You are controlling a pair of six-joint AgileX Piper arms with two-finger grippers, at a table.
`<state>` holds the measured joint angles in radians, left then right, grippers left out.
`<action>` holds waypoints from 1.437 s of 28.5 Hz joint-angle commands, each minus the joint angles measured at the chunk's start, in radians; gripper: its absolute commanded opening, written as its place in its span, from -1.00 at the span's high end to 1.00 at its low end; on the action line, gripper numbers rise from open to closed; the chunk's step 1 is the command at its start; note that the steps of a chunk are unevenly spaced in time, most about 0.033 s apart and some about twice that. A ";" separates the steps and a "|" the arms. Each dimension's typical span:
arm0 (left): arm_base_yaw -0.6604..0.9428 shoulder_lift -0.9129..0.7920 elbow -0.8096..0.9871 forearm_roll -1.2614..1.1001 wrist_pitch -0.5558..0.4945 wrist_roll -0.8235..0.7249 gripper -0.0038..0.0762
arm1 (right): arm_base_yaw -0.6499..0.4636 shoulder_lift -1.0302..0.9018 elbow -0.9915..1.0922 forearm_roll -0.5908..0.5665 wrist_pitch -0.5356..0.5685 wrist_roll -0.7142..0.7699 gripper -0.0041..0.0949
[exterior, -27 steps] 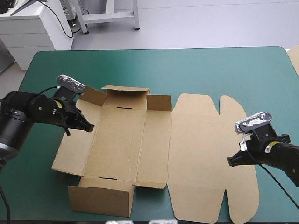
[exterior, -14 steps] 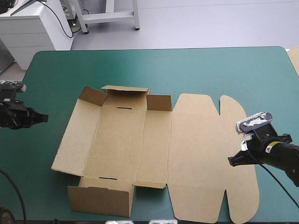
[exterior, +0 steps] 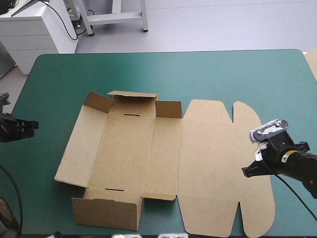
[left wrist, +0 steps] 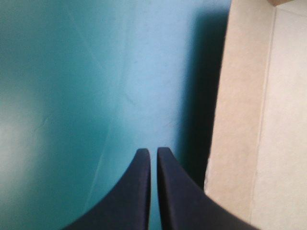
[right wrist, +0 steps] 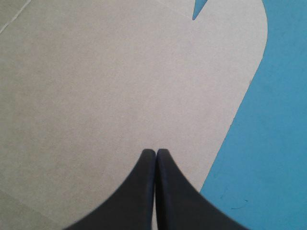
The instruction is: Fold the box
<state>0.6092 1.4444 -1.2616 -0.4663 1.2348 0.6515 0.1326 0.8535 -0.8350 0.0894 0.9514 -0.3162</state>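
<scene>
The brown box (exterior: 129, 148) lies opened out mid-table. Its back wall (exterior: 132, 102) and near front wall (exterior: 106, 213) stand raised, the left panel (exterior: 81, 144) is tilted up a little, and the lid (exterior: 218, 158) lies flat to the right. My left gripper (exterior: 34, 124) is shut and empty near the table's left edge, well apart from the box. In the left wrist view, the left gripper (left wrist: 153, 151) hovers over the teal-green cover with the box's left panel (left wrist: 240, 120) ahead and to one side. My right gripper (exterior: 246, 171) is shut over the lid's right part. In the right wrist view, the right gripper (right wrist: 156, 151) is above the lid (right wrist: 105, 86).
Bare teal-green cover (exterior: 198, 74) stretches across the far half of the table and left of the box. A pale strip of board (exterior: 312, 62) shows at the table's far right edge. The lid's rounded tabs (exterior: 247, 116) reach close to the right arm.
My left gripper has drawn back from the box's left panel to the table's left edge. The right gripper and the box have stayed where they were.
</scene>
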 commanded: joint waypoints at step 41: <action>-0.245 0.271 0.188 -0.176 0.062 0.127 0.28 | -0.008 -0.008 -0.028 0.004 -0.074 -0.017 0.96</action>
<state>0.3729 1.7460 -1.0565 -0.6623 1.1911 0.8044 0.1326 0.8535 -0.8350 0.0894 0.9201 -0.3268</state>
